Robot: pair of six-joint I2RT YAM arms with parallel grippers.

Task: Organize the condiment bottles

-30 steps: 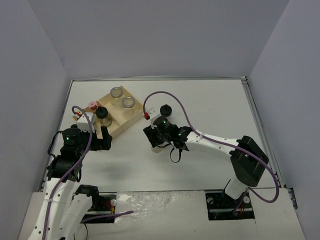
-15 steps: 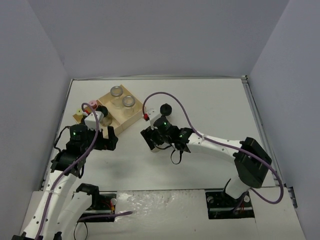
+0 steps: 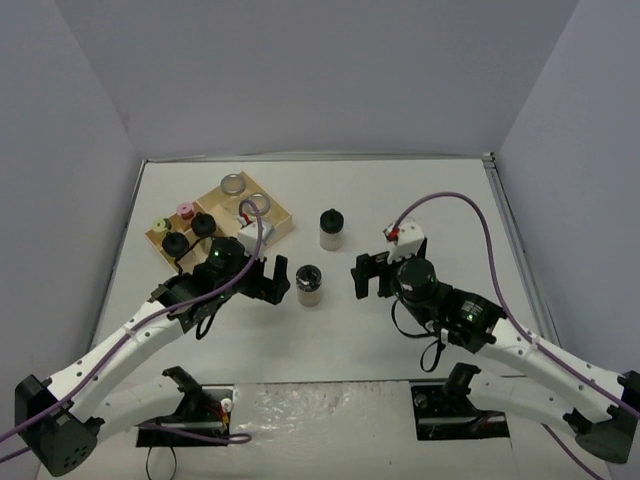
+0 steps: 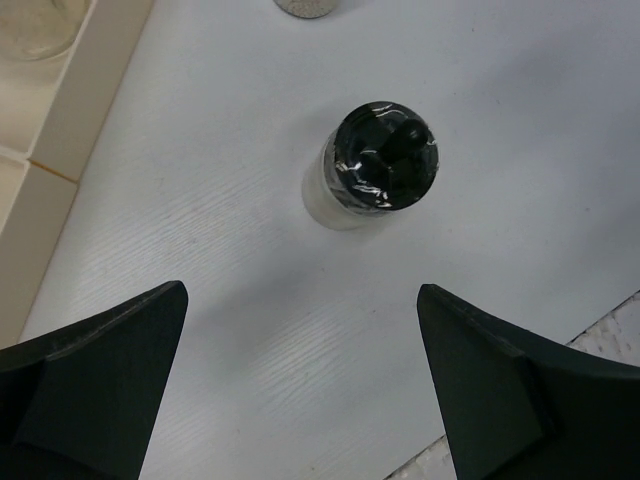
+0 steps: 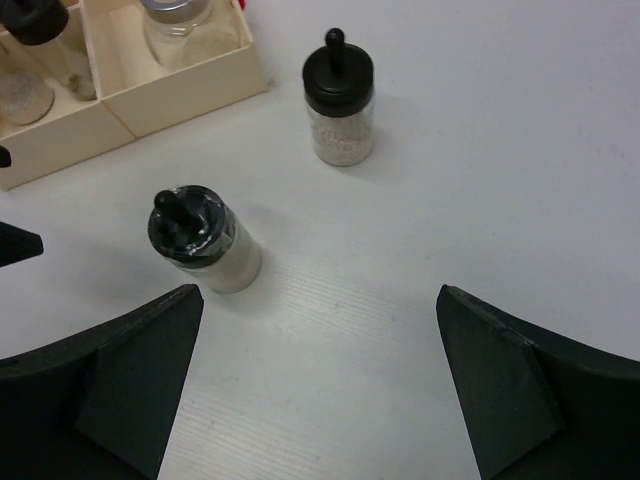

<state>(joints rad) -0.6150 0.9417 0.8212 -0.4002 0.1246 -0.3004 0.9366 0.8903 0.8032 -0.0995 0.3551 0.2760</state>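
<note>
Table (image 3: 420, 200) is matte white with a faint wood grain. The pale wooden tray (image 5: 190, 100) sits far left, with square compartments and thin walls. Left gripper (image 4: 303, 330): black wedge fingers spread wide, pinching nothing. Right gripper (image 5: 320, 300): same, spread wide and empty. In the tray I see two wider silver-rimmed jars (image 3: 234, 185) in the far compartments. At its left end are a pink-capped jar (image 3: 185, 209), a yellow-green-capped jar (image 3: 157, 224) and two black-capped jars (image 3: 203, 223). Two more clear round jars stand upright on the bare table. The near jar (image 4: 385, 158) has a glossy black knobbed cap and pale contents. It sits just ahead of the gap between my left fingers, touching neither; the right gripper faces it from the other side, apart. The far jar (image 5: 339, 95), black knob cap over pale granules, stands beyond it, near the tray's right corner.
</note>
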